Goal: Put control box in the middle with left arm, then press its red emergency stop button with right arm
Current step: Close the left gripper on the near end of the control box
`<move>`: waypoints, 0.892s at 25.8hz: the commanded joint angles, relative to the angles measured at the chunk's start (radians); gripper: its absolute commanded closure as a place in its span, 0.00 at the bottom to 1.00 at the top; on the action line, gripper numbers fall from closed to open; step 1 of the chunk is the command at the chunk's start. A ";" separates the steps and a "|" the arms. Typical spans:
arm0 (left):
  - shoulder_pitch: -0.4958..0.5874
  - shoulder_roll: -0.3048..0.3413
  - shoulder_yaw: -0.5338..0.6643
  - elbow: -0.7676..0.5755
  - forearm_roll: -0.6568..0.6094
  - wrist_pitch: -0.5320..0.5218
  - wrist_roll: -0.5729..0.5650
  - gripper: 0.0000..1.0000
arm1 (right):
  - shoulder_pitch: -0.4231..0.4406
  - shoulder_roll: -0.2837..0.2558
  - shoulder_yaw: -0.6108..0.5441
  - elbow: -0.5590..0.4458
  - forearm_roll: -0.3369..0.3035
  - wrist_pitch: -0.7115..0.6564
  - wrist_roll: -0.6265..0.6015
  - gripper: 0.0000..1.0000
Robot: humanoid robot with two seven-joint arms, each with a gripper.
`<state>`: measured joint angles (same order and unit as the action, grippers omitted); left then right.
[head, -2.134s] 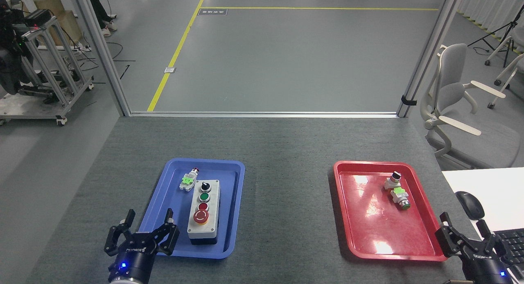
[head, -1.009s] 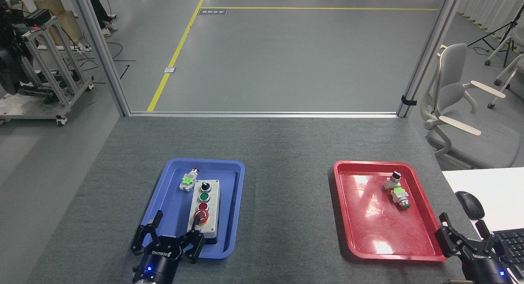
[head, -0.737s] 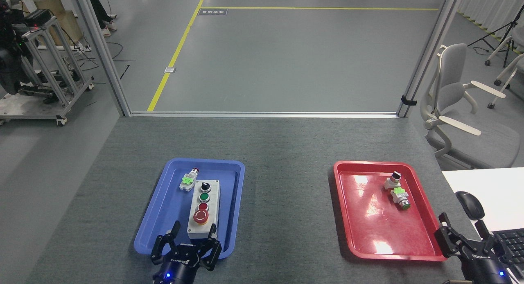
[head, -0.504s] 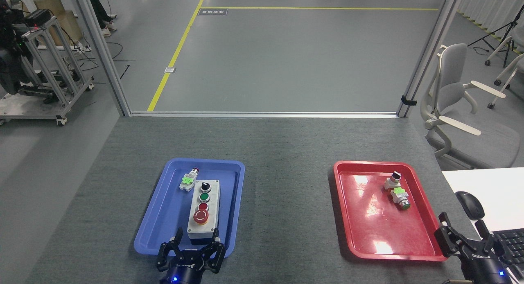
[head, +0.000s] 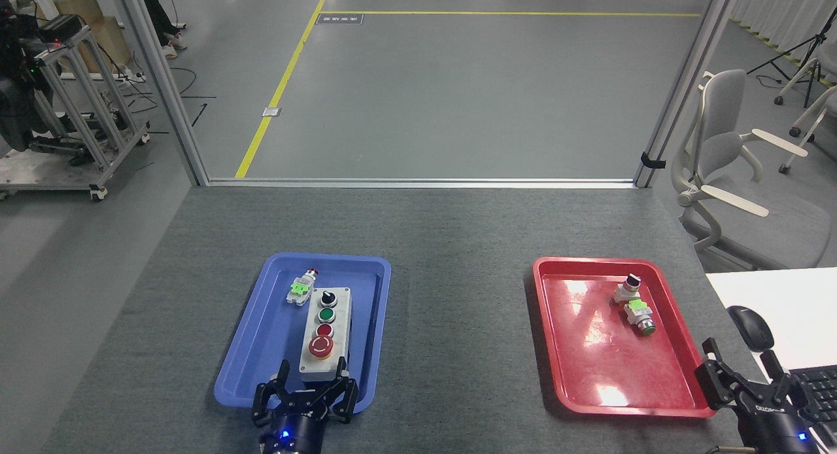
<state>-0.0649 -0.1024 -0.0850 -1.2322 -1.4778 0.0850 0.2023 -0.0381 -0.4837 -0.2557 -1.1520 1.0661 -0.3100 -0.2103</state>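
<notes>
The control box [head: 325, 333] is a long light-grey box with a black base, lying lengthwise in the blue tray [head: 265, 336]. On its face, from far to near, are a black knob, a green button, a small red button and the red emergency stop button [head: 321, 347] with a yellow collar. My left gripper [head: 312, 369] is open at the box's near end, one finger on each side of that end. My right gripper [head: 742, 361] is open at the bottom right, beside the red tray's near corner. The middle [head: 458, 310] is bare dark grey mat between the two trays.
A small white-and-green switch part [head: 301, 288] lies in the blue tray beside the box's far end. The red tray [head: 588, 362] holds two small switch parts [head: 633, 301]. A white desk with a mouse [head: 751, 327] and keyboard stands at the right. An office chair [head: 726, 173] is beyond.
My left gripper swung from the left of the blue tray to the right and now stands at the box's near end. The box and my right gripper stayed put.
</notes>
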 commanded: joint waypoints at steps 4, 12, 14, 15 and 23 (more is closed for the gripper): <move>-0.036 0.000 -0.001 0.051 0.001 0.007 0.008 0.00 | 0.001 -0.001 -0.001 0.000 0.000 0.000 0.000 0.00; -0.096 -0.011 -0.002 0.169 0.001 0.007 0.029 0.00 | 0.003 0.001 0.001 0.000 0.000 0.000 0.000 0.00; -0.115 -0.014 -0.002 0.209 0.002 0.007 0.040 0.00 | 0.003 0.001 0.001 0.000 0.000 0.000 0.000 0.00; -0.127 -0.014 -0.002 0.234 0.002 0.007 0.043 0.01 | 0.003 0.001 0.001 0.000 0.000 0.000 0.000 0.00; -0.161 -0.011 -0.001 0.276 0.021 0.035 0.157 0.37 | 0.003 0.001 0.001 0.000 0.000 0.000 0.000 0.00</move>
<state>-0.2170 -0.1158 -0.0864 -0.9631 -1.4675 0.1115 0.3049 -0.0347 -0.4824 -0.2546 -1.1520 1.0661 -0.3100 -0.2136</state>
